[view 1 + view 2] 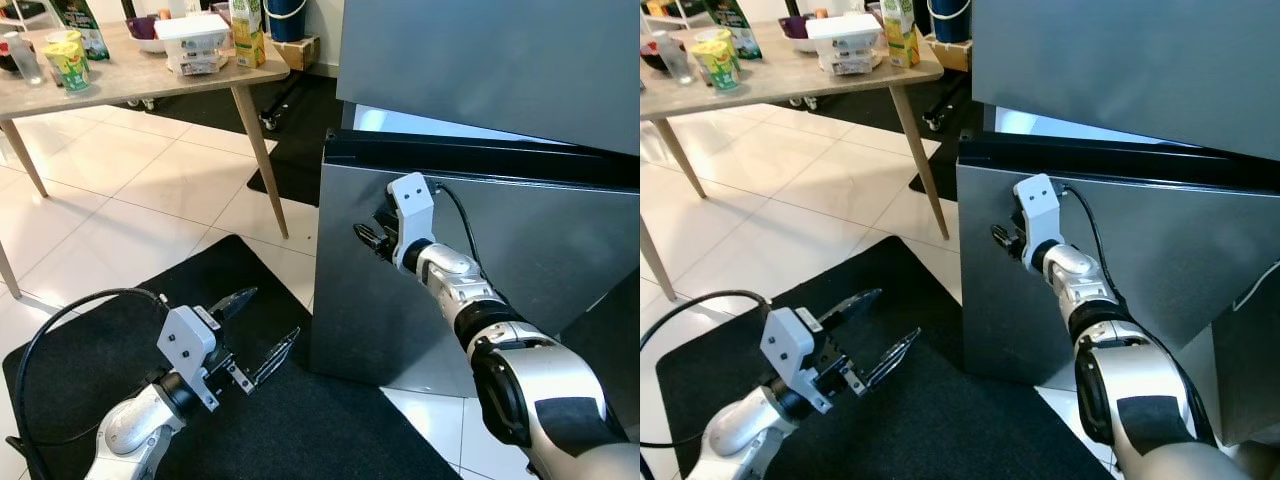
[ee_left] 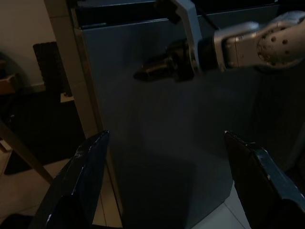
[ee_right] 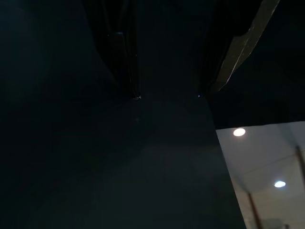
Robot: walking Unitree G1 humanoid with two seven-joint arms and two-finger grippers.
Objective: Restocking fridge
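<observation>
Here the fridge (image 1: 470, 260) is the anchor: its lower door (image 1: 1110, 290) stands swung out toward the robot, and a bright slit shows above the door's dark top edge. The right gripper (image 1: 368, 238) presses against the door's outer face near its free edge; its fingers are partly spread. The left gripper (image 1: 258, 330) hangs low in front of the fridge, over the black mat (image 1: 90, 350), fingers spread and empty. To move the door well, I would push flat and steady near that edge. The fridge interior is hidden. The groceries wait on the table (image 1: 130, 75), well away from the fridge.
</observation>
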